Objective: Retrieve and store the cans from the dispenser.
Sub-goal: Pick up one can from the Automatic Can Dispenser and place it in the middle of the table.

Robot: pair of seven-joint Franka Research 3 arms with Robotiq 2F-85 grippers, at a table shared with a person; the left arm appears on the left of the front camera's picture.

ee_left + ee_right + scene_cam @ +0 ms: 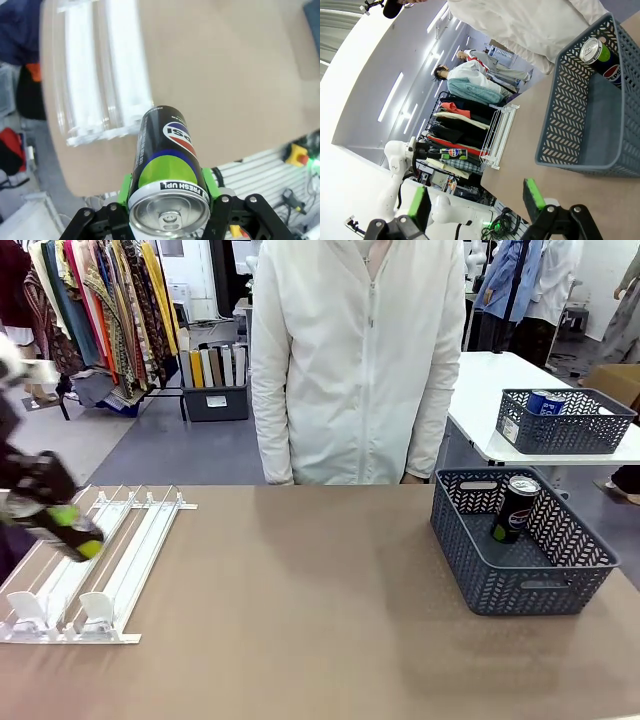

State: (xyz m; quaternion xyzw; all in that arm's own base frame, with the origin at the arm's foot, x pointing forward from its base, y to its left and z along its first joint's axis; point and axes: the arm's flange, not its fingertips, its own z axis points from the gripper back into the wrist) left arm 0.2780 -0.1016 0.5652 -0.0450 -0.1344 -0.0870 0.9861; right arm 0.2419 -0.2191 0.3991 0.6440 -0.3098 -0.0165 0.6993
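My left gripper (72,528) is shut on a black Pepsi can (167,160) with a yellow-green band, holding it sideways above the left end of the white dispenser (95,560). In the left wrist view the green pads (212,184) clamp the can near its silver top, and the dispenser (105,70) lies below on the brown table. A second Pepsi can (515,508) leans inside the dark grey basket (540,585) at the right. My right gripper (477,200) is open and holds nothing, hanging over the table short of the basket (570,120), where that can (602,57) rests.
A person in a white jacket (350,350) stands at the far side of the table. Behind at the right, a second grey basket (560,430) with two blue cans (545,402) sits on a white table. The brown tabletop (300,580) stretches between dispenser and basket.
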